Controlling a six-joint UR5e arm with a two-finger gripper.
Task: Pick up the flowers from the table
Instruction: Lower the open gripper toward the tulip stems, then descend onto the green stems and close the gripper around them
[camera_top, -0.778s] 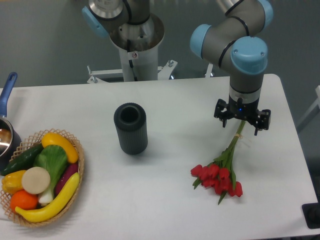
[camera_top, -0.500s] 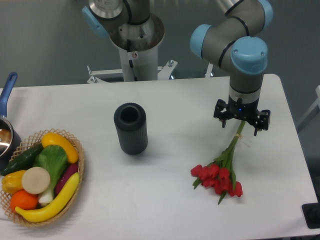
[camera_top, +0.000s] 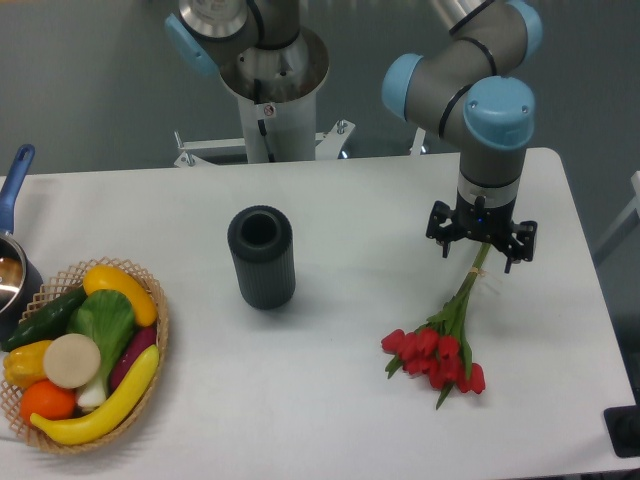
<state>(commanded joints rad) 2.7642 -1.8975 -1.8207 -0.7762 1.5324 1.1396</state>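
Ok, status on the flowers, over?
Tool over the stem ends, grip state unclear. Flowers flat on the table. Nothing in the way.

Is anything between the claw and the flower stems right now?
Nothing visible. The claw sits directly over the upper end of the flowers, whose stems run up under it. The dark cylinder and basket stand far off on the table.

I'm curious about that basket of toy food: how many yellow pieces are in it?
3. In the basket: a long yellow banana along the front, a yellow piece at the top, and another yellow piece at the left edge. More may lie hidden underneath.
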